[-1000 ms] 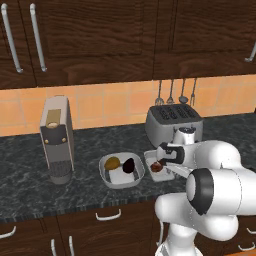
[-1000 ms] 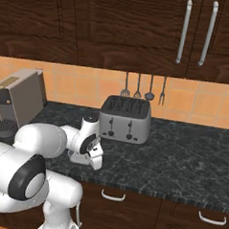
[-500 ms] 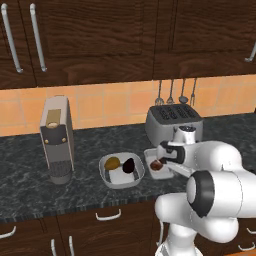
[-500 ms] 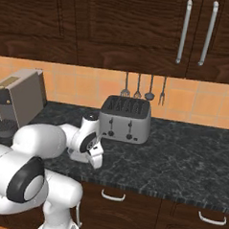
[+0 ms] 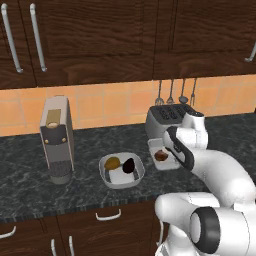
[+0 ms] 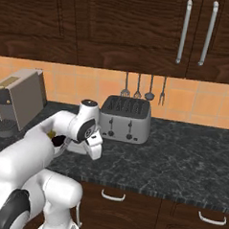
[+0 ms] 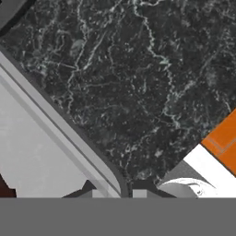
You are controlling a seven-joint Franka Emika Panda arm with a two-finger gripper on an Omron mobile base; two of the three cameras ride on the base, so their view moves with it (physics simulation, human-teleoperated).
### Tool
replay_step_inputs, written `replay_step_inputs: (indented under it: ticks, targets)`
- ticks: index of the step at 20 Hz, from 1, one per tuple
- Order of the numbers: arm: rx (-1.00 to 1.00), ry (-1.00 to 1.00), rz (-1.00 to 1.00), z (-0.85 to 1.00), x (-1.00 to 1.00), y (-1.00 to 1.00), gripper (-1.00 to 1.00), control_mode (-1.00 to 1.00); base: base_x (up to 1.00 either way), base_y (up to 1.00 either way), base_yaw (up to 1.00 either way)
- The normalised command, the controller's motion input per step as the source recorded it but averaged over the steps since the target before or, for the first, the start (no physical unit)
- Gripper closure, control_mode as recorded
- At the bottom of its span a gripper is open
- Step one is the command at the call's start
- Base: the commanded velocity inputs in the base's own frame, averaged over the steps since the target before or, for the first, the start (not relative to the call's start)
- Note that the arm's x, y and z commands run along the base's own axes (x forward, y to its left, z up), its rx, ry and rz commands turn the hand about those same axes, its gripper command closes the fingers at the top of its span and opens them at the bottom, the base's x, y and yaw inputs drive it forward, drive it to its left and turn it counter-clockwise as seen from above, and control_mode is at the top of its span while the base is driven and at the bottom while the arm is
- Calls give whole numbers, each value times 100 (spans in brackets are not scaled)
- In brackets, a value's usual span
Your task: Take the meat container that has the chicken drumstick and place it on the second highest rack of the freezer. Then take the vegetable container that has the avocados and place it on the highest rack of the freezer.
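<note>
The task is under way. The meat tray (image 5: 163,155) is held above the dark stone counter (image 5: 90,150) just in front of the toaster (image 5: 166,119), toward the back edge, with the drumstick (image 5: 161,155) lying in it. The rounded square bowl (image 5: 121,170) with the two avocados (image 5: 120,164) sits just left of the tray, nearer the front edge, untouched. A coffee machine (image 5: 56,138) stands well apart to the left.

The arm reaches down over the tray's right side. In the hand view the claw (image 7: 113,192) is drawn narrow, its tips straddling the tray's thin rim near a rounded corner, so it looks clamped on the tray wall. From this I judge the grasp is just made and the lift already begun; both containers are yet to go to the freezer.

The freezer lies outside these views, so its racks and door cannot be judged. In both base views the wrist covers the claw tips and the tray's right edge. The hand view is cropped close: a sliver of dark red at its lower left is probably the drumstick, but too little shows to be sure.
</note>
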Motion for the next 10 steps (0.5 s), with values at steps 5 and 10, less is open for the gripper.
replay_step_inputs:
  ticks: [5,10]
  targets:
    - [0,-1,0,72,-28,0,100,-100,0,0,0]
    - [0,0,0,74,-23,0,100,-100,0,0,0]
